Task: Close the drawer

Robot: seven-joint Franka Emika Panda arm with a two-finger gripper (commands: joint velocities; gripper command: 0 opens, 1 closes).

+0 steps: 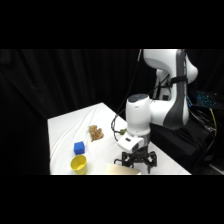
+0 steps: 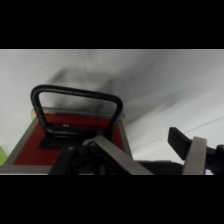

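My gripper (image 1: 136, 161) hangs low at the table's (image 1: 65, 125) near edge, fingers spread apart and holding nothing, just beside the drawer (image 2: 67, 142) and its black bar handle (image 2: 76, 107). I judge a good close means setting one finger (image 2: 196, 154) flat against the red front and pushing straight in, not skewing it.

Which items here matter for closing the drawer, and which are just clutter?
Job:
drawer, its black bar handle
gripper, just beside the pale box

Clutter:
blue cube
yellow cup
small brown heap

No readable text or labels
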